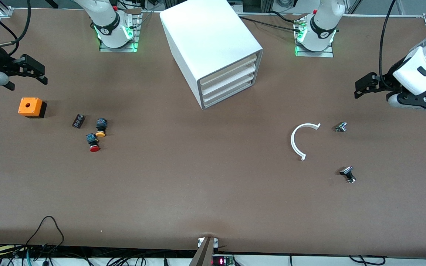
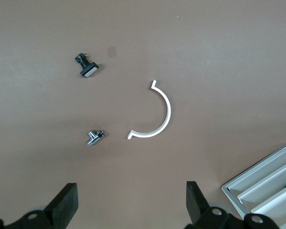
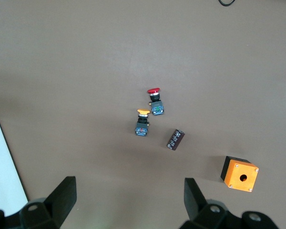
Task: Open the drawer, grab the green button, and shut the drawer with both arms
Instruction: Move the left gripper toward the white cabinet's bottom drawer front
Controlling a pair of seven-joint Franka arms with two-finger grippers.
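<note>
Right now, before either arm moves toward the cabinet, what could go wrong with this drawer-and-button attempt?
1. The three drawers of the cabinet look alike and all are closed; an arm could pull one above the bottom drawer.
2. Only a bit of something green, likely the green button, shows inside the cabinet; the red-capped button and orange-yellow-capped button lie in plain view and might get picked by mistake.
3. Both grippers are open, the left gripper and right gripper each over its own table end, so the long reaches could nudge the unfixed cabinet.
</note>
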